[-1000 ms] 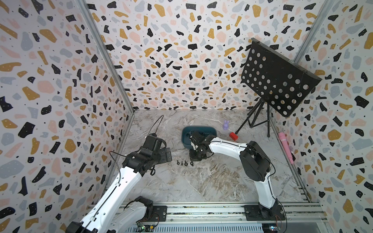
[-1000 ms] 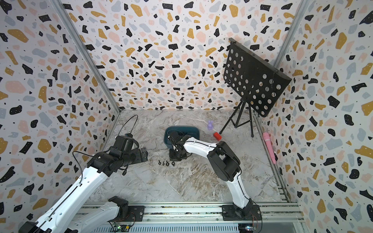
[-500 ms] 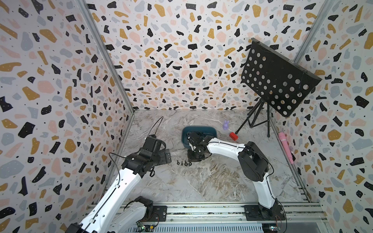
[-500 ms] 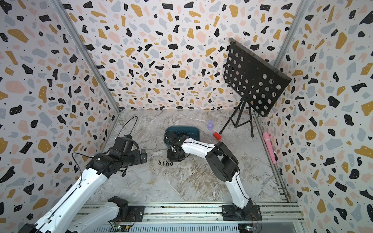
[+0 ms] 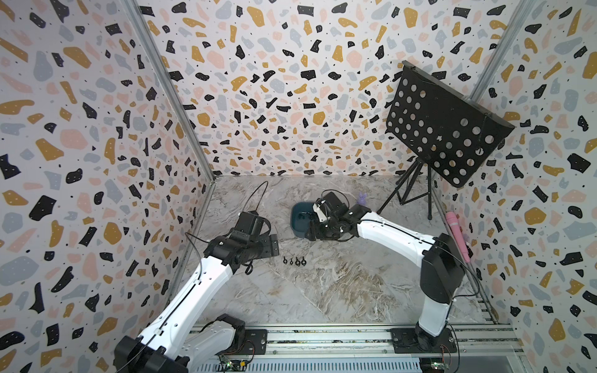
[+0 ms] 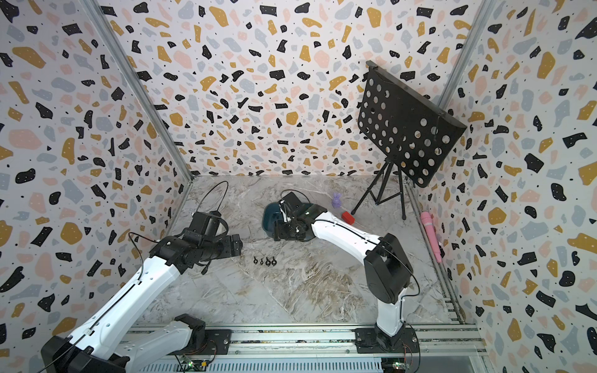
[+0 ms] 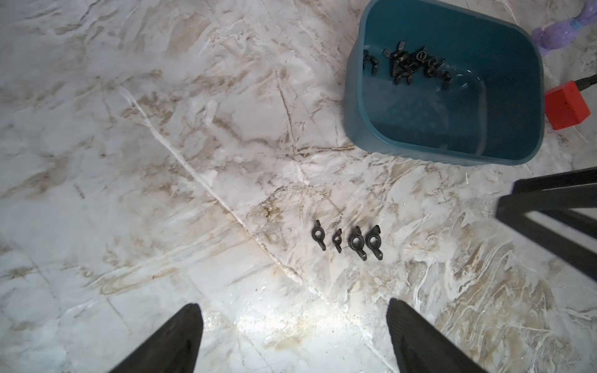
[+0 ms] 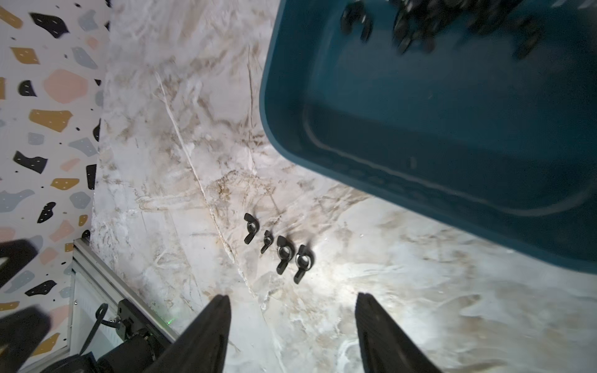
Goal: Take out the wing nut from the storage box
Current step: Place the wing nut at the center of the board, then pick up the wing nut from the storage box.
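The storage box (image 5: 298, 222) (image 6: 268, 222) is a teal tub on the marble table, with several black wing nuts (image 7: 410, 64) heaped in one corner. In the wrist views the storage box (image 7: 352, 106) (image 8: 420, 145) shows its walls. Several more wing nuts (image 5: 294, 261) (image 6: 265, 261) (image 7: 347, 240) (image 8: 277, 248) lie in a row on the table in front of it. My right gripper (image 5: 310, 231) (image 6: 278, 231) (image 8: 292, 298) hangs open and empty over the box's near edge, just behind the row. My left gripper (image 5: 274, 247) (image 6: 238, 247) (image 7: 292, 310) is open and empty, left of the row.
A black perforated stand (image 5: 445, 129) on a tripod occupies the back right. A red block (image 6: 348, 218) (image 7: 565, 105) and a purple figure (image 5: 362, 198) sit to the right of the box. A pink wand (image 5: 457, 235) lies along the right wall. A metal rail (image 5: 323, 339) runs along the front.
My right gripper has gone from shut to open and drawn back from the row of nuts toward the box. The left arm has barely moved.
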Available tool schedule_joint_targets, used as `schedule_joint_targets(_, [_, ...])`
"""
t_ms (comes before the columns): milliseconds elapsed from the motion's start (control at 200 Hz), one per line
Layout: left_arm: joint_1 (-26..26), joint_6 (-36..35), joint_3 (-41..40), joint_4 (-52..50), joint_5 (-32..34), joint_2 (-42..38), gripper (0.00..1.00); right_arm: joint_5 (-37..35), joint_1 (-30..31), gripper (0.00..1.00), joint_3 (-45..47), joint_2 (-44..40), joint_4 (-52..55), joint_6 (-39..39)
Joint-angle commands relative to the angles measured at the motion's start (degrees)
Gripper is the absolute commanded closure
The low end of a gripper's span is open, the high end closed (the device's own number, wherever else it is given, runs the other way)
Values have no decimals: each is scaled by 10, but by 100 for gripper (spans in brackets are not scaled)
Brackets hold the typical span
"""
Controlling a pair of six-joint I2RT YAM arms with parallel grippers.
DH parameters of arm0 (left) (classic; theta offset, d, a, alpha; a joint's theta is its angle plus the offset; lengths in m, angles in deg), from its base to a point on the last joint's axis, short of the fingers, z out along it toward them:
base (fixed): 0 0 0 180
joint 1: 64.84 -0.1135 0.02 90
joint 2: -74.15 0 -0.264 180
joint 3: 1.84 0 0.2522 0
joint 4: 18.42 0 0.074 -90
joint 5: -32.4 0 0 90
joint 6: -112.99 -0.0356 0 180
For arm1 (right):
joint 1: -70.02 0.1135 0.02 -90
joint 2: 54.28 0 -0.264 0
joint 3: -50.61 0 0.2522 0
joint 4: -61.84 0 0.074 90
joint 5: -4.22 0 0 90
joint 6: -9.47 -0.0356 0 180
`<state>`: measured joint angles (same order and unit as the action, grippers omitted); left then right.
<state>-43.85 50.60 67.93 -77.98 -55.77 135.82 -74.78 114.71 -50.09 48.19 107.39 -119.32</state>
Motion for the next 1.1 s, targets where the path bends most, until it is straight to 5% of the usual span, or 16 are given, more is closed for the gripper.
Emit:
schedule_joint_targets(0, [-2, -14, 33, 50, -42, 34, 13, -20, -29, 22, 35, -47, 6, 31])
schedule_joint_targets(155, [6, -33, 71, 76, -58, 102, 22, -17, -71, 13, 80, -95, 5, 46])
schedule_joint_targets(215, [12, -44, 86, 89, -62, 133, 25, -15, -85, 0, 94, -111, 6, 51])
schedule_joint_targets(661, [94, -171, 265, 144, -58, 391, 54, 21, -187, 0, 167, -195, 13, 71])
schedule_joint_targets(1096, [103, -246, 459, 148, -55, 612, 72, 53, -217, 0, 186, -215, 26, 85])
